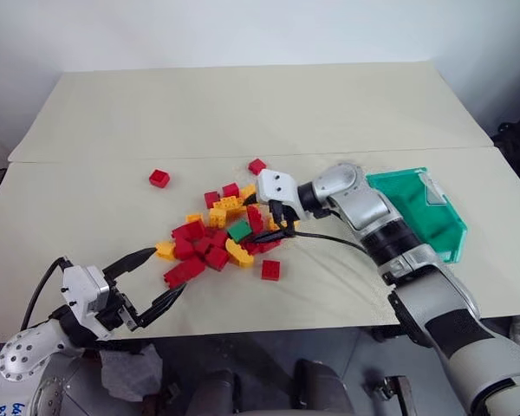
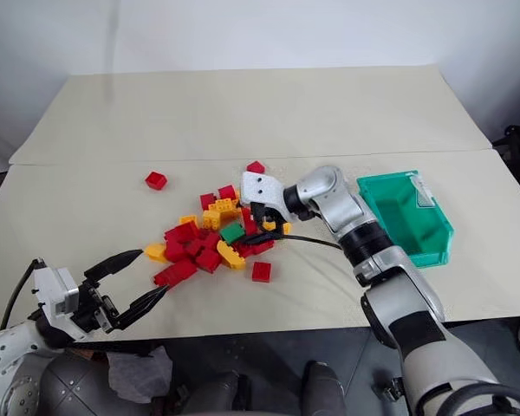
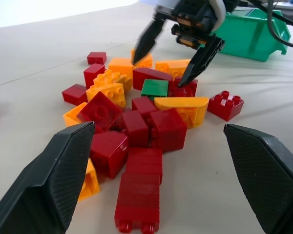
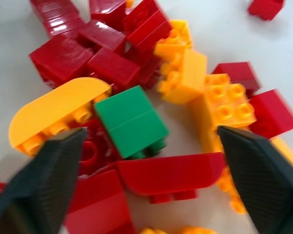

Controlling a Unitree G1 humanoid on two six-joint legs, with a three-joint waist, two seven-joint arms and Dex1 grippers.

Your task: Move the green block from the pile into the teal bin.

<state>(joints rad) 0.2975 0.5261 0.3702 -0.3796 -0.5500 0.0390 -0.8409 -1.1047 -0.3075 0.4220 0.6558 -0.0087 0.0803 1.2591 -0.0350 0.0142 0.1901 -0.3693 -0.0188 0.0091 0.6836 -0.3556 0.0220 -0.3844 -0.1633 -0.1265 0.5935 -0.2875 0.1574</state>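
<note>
The green block (image 4: pixel 132 121) lies on the right side of the pile (image 1: pixel 210 236) of red and yellow bricks, between a rounded yellow brick and several red ones. My right gripper (image 1: pixel 274 224) hangs just above and to the right of it, open, with nothing between its fingers (image 3: pixel 145 43). The teal bin (image 1: pixel 446 227) stands further right, behind my right forearm. My left gripper (image 1: pixel 166 270) is open and holds nothing. It sits near the table's front edge, pointing at the pile from the left.
Single red bricks lie apart from the pile: one at the back left (image 1: pixel 159 178), one behind it (image 1: pixel 257 165), one in front (image 1: pixel 270 269). A black cable (image 1: pixel 329 238) runs along my right forearm over the table.
</note>
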